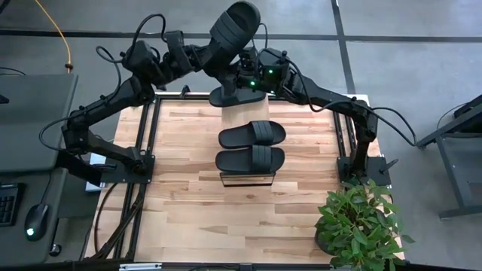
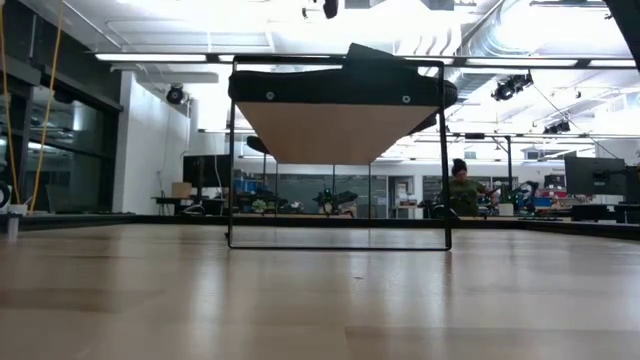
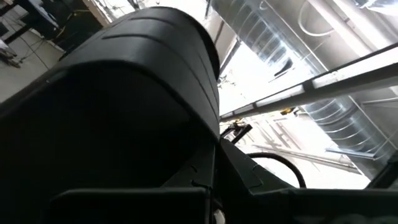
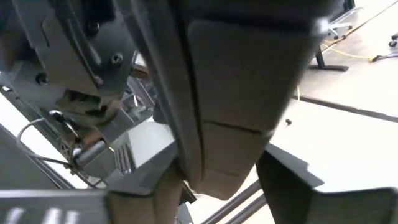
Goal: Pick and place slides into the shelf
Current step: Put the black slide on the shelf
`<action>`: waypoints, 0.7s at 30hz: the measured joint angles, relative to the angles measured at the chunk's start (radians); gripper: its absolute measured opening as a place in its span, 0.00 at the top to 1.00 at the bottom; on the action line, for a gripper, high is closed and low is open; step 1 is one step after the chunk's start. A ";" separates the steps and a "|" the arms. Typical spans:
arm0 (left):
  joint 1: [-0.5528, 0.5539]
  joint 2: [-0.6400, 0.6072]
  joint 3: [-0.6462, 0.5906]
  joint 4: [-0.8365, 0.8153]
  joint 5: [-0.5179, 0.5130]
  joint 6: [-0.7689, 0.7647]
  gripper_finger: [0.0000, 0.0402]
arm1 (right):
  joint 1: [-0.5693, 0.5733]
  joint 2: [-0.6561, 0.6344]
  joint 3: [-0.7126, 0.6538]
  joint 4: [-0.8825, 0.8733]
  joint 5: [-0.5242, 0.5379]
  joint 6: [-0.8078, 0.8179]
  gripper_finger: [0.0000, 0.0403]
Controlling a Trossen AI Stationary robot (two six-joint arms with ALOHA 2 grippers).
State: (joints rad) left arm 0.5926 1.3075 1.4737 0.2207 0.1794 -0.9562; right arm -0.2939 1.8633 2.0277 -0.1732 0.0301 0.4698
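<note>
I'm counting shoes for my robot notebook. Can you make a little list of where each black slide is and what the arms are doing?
shelf: middle of the table
on the shelf: near slide and far slide, side by side
raised slide: in the air, held by the left gripper
fourth slide: on the shelf's far end
right gripper: above the fourth slide, close to the raised slide
not yet on the shelf: one

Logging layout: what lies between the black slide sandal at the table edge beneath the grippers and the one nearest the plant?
Another matte black ribbed-strap slide, shown in the high view.
</note>
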 joint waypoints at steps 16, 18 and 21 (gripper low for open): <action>0.004 -0.001 0.000 -0.016 0.069 0.055 0.92 | -0.017 0.000 0.000 -0.014 -0.050 0.053 0.92; 0.004 -0.002 0.000 -0.016 0.086 0.067 0.88 | -0.017 -0.003 0.000 -0.019 -0.067 0.057 0.92; 0.024 -0.005 0.000 -0.014 0.125 0.080 0.80 | -0.021 -0.008 0.000 -0.028 -0.089 0.070 0.92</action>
State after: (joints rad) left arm 0.6169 1.3021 1.4734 0.2063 0.3045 -0.8757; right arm -0.3154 1.8556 2.0277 -0.2013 -0.0590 0.5395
